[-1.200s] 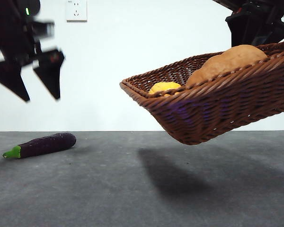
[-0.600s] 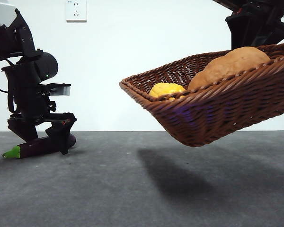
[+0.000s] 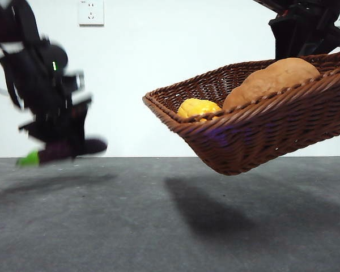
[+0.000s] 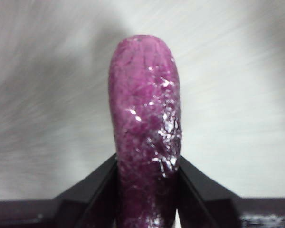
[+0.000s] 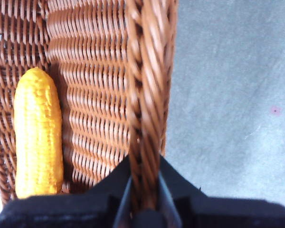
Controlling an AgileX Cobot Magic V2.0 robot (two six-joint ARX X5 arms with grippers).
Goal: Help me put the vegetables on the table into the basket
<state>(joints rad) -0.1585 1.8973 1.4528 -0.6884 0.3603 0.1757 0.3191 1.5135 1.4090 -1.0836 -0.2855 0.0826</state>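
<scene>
Room, front view: white wall with a wall socket (image 3: 91, 12) behind a dark grey table (image 3: 158, 226).
Basket, front view: the brown wicker basket (image 3: 260, 133) hangs tilted in the air, with its shadow on the table under it.
Inside the basket: the potato (image 3: 272, 79) and the yellow corn cob (image 3: 198, 107) lie in it.
Left side, front view: the left gripper (image 3: 62, 147) is blurry and holds the purple eggplant (image 3: 65, 150) just above the table, well apart from the basket.
Left wrist view: both black jaws press on the sides of the eggplant (image 4: 145, 128), which sticks out past them. The pincer is closed tight on it.
Right wrist view: the right gripper (image 5: 143, 190) pinches the braided basket rim (image 5: 149, 95) between its jaws, closed on it. The corn cob (image 5: 38, 133) lies on the woven floor just beside the far wall. Grey table (image 5: 228, 95) shows past the rim.
Step now: I think the last vegetable is being carried to the basket.
How to do it well: lift the eggplant higher than the rim, bring it over the open middle, and let go low so it does not bounce out. Aim for the bare spot between the corn and the potato. Keep the basket hand steady, since the basket leans and things could slide.
</scene>
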